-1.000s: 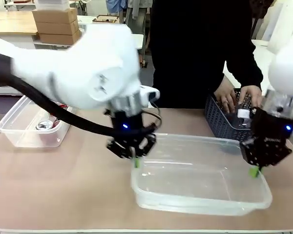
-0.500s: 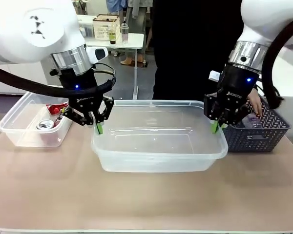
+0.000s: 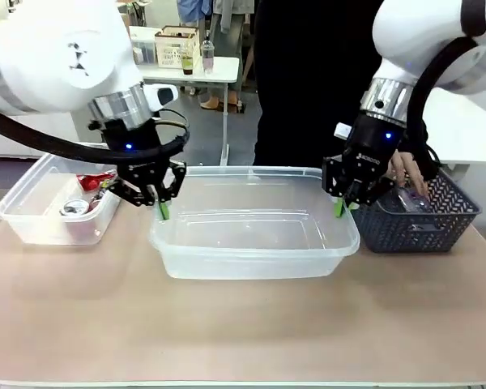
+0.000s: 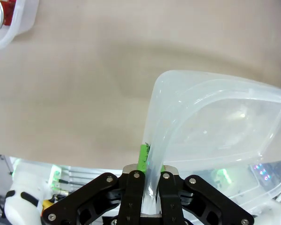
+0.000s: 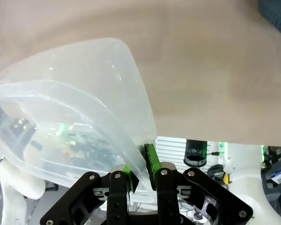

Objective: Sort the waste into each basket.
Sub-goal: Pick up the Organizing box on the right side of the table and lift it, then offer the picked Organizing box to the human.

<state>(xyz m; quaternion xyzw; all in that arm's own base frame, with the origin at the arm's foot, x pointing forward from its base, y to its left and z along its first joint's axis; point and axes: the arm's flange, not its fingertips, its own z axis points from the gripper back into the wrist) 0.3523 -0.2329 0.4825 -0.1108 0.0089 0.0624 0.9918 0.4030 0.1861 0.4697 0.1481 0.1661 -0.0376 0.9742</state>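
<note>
A large clear basket (image 3: 251,235) hangs level above the table's middle, held at both ends. My left gripper (image 3: 162,209) is shut on its left rim, and the left wrist view shows the green pads (image 4: 143,157) pinching the wall of the basket (image 4: 215,122). My right gripper (image 3: 340,207) is shut on the right rim, also seen clamped on the basket (image 5: 84,93) in the right wrist view. A smaller clear basket (image 3: 32,219) at the left holds red cans (image 3: 93,180) and a silver-topped can (image 3: 73,208).
A dark grey lattice basket (image 3: 421,223) stands at the right, just beyond my right gripper. A person's hand (image 3: 405,174) reaches into it over a clear bottle (image 3: 413,201). Bare tabletop (image 3: 243,324) spreads in front of the large basket.
Both arms have carried the large basket from the front right back toward the middle, levelled it, and shifted it a little left. Both grips have stayed shut.
</note>
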